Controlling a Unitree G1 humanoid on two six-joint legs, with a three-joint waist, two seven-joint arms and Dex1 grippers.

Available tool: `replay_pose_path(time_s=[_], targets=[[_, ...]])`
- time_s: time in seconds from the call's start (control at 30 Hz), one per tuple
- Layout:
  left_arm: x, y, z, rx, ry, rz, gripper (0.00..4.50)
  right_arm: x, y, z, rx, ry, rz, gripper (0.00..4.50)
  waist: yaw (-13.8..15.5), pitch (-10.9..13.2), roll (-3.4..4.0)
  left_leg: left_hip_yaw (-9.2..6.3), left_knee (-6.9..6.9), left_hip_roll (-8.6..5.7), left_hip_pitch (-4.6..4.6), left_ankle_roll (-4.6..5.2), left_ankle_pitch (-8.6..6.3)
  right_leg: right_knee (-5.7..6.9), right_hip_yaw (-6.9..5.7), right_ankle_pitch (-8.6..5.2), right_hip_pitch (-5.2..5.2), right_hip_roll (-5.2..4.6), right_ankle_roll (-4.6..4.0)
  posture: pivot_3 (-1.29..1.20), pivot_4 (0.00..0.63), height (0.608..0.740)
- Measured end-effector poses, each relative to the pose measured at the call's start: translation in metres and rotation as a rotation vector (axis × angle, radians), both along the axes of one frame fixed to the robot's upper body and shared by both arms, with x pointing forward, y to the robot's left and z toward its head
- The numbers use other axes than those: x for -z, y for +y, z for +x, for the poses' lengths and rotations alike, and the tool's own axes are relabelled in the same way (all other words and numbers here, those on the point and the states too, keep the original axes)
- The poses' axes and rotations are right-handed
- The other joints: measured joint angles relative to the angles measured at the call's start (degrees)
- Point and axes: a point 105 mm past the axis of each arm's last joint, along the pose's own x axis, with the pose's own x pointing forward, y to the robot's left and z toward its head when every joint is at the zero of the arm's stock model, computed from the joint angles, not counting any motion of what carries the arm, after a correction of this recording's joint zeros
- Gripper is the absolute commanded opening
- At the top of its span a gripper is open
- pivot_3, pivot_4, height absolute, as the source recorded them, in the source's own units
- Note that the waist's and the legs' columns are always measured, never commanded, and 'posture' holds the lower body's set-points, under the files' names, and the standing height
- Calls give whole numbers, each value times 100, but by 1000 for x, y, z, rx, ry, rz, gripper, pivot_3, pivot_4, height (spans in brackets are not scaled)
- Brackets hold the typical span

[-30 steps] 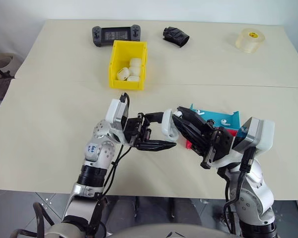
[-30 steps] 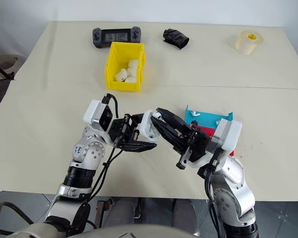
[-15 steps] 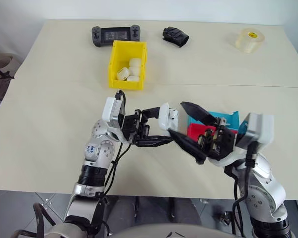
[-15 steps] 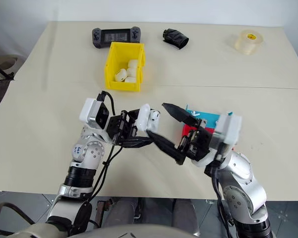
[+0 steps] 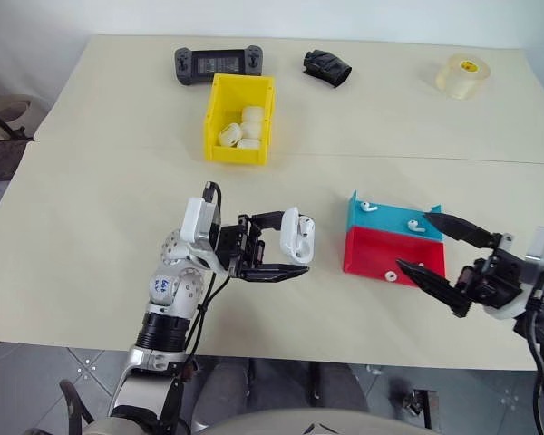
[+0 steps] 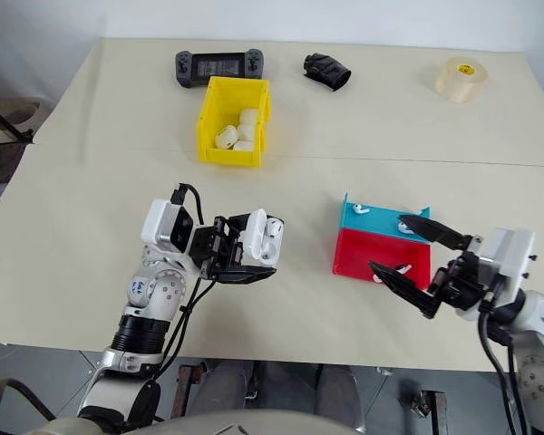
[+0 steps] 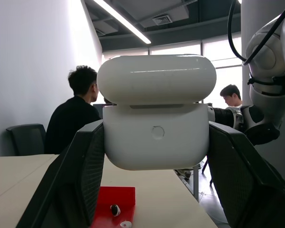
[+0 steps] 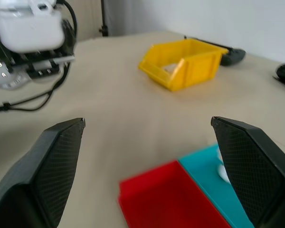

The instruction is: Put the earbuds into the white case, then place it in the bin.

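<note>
Left wrist view: fingers (image 7: pixel 85 175) level, clamping white case (image 7: pixel 156 114).

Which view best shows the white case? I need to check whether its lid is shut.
The left wrist view: the white case sits large between the left claw fingers, with the lid seam plain to see. The eye views show it small and from above; the right wrist view shows it blurred in a corner.

Silver arms, black cables
</note>
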Motion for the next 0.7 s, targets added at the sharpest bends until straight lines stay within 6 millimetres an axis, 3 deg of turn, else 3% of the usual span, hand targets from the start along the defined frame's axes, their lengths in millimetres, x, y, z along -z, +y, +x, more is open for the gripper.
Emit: replay_pose_path(time_s=[0.17,0.3,0.43,0.7], targets=[[4,1,-1,-28,8,-4,2795,6,-22,8,35,25,-91,4464,5,0,0,2,2,1,0,0,0,-3,0,0,1,-1,0,0,150,740],[3,1,-3,-46,-4,-8,2795,-5,-30,29,67,101,-237,4464,-14,1,15,15,4,20,1,0,1,-3,1,0,-3,-2,-1,0,150,740],[5,0,-5,-56,-5,-6,2795,-23,-16,56,55,121,-293,4464,-27,2,16,18,5,30,1,-1,1,-10,-2,4,-4,-1,-7,0,150,740],[11,1,-12,-65,-3,3,2795,-6,-18,104,126,370,-582,4464,-5,6,26,10,4,25,-19,0,0,-26,-11,6,-15,-12,-5,0,150,740]])
